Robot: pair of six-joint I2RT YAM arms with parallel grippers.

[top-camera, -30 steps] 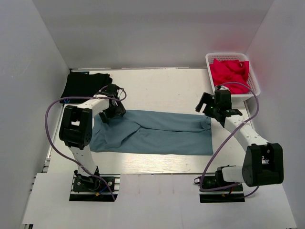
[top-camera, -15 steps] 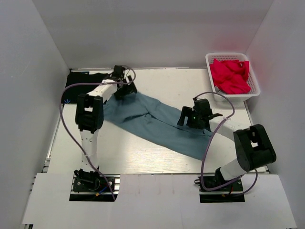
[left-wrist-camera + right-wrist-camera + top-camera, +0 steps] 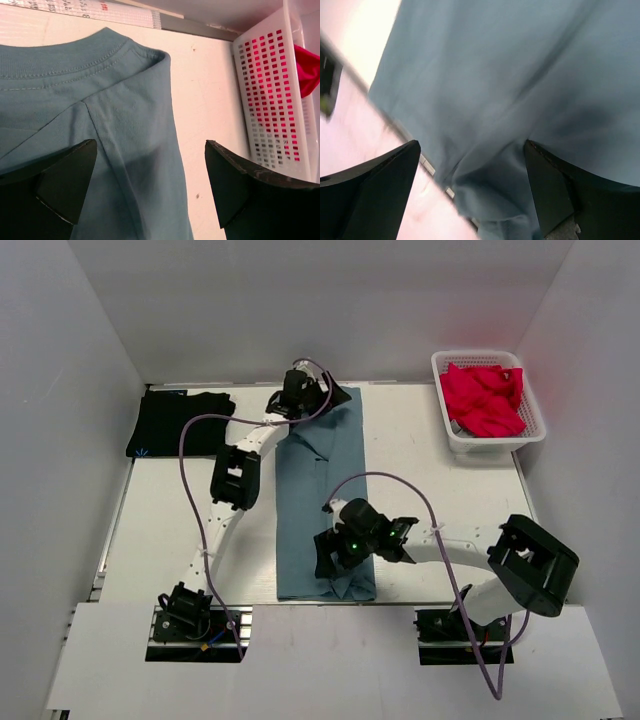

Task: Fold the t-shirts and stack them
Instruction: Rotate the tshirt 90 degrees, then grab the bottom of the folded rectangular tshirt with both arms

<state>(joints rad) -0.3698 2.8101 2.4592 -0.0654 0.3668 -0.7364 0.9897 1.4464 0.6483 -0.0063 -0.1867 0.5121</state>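
Note:
The dusty blue-grey t-shirt point(image 3: 320, 490) lies as a long narrow strip, running from the far middle of the table to its near edge. My left gripper point(image 3: 328, 396) hangs open over the far end. In the left wrist view its collar point(image 3: 75, 65) shows ahead of the open left gripper point(image 3: 150, 187), with nothing held. My right gripper point(image 3: 337, 558) stands open over the near end. The rumpled cloth point(image 3: 510, 75) shows between and below the fingers of the right gripper point(image 3: 472, 192). The black t-shirt point(image 3: 180, 420) lies folded at the far left corner.
A white basket point(image 3: 480, 357) holding red cloth point(image 3: 485, 395) stands at the far right; its wall point(image 3: 272, 100) is well off to the right of my left gripper. White walls enclose the table on three sides. The near table edge point(image 3: 395, 130) runs just beside the shirt's hem.
The blue-grey t-shirt has turned from lying crosswise to lying lengthwise. My left gripper swung to the far middle, and my right gripper came round to the near middle.

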